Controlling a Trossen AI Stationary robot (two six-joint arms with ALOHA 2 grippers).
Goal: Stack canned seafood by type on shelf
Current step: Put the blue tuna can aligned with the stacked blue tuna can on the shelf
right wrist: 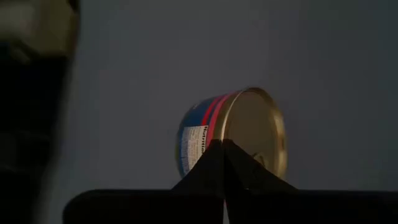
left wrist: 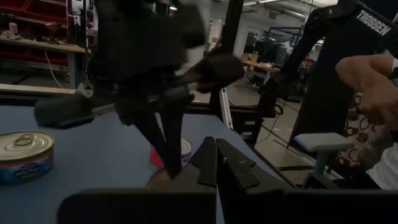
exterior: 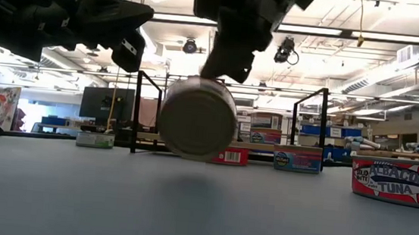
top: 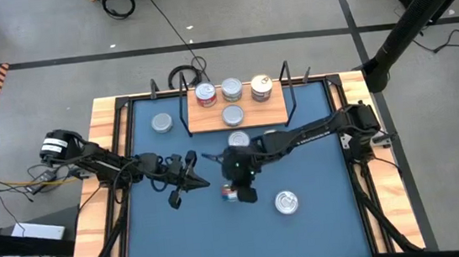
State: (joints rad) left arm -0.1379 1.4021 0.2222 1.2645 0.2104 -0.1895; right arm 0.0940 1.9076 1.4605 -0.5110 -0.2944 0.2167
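From up here my left gripper (top: 191,181) waits over the desk (top: 323,221) left of centre, fingers together on nothing. My right gripper (top: 237,187) sits at the middle with fingers also pressed together, and a tin (right wrist: 233,134) is tilted in the air just beyond the tips; the arm hides most of it from above, and I cannot tell if it is touched. Four tins (top: 232,89) sit on the shelf (top: 212,120) behind, and a tuna tin (exterior: 401,181) is cut off at the low view's right edge.
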